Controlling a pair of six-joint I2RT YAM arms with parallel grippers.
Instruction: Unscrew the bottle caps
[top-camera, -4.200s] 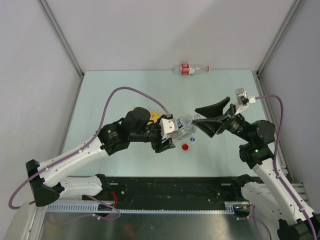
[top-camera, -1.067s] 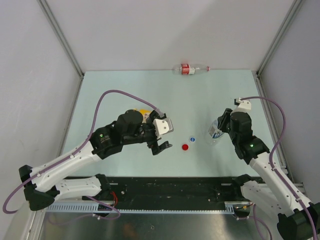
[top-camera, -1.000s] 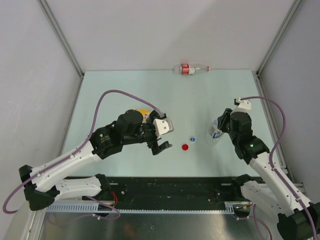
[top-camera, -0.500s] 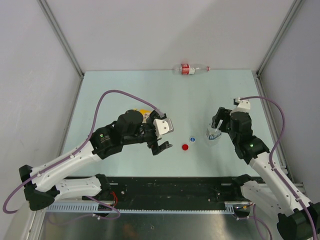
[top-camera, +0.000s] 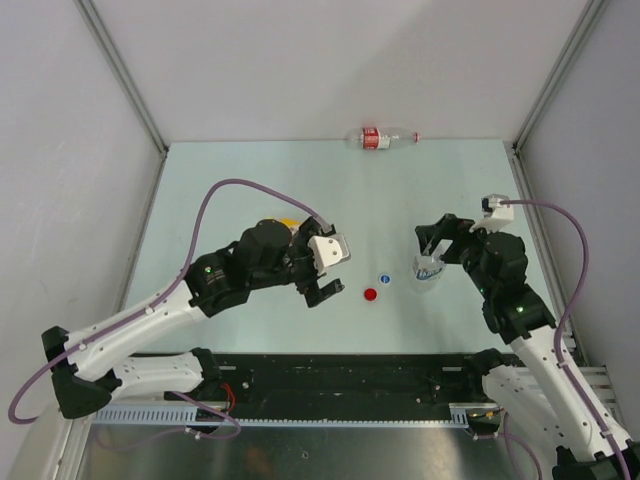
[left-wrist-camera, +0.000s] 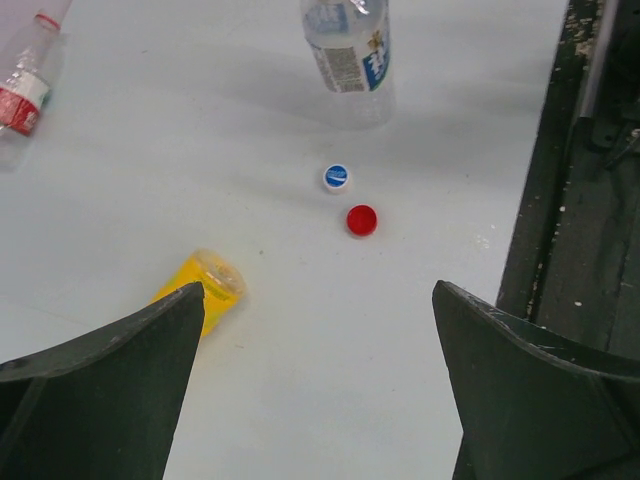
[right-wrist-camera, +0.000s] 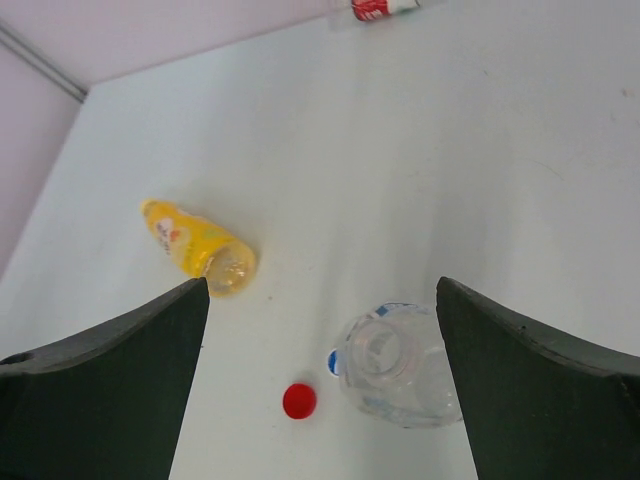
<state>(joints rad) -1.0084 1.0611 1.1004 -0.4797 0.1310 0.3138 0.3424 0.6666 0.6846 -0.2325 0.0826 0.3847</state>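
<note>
Red cap (top-camera: 370, 294) and blue cap (top-camera: 384, 278) lie loose on the tabletop (top-camera: 250, 180), near the upright short clear bottle (top-camera: 428, 268). Expect them to be light, rigid and slick; pinch across the rim. Left hand (left-wrist-camera: 318, 295) and right hand (right-wrist-camera: 320, 285): spread wide, empty. Yellow cap not visible. Whether the slim bottle (top-camera: 380, 138) is capped cannot be made out.

The scene is lit brightly and evenly from above, and only soft, faint shadows are thrown on the table (top-camera: 250, 170). In the wrist views the table is washed almost white, and the dark fingers (left-wrist-camera: 90, 400) are rendered slightly blurred.
</note>
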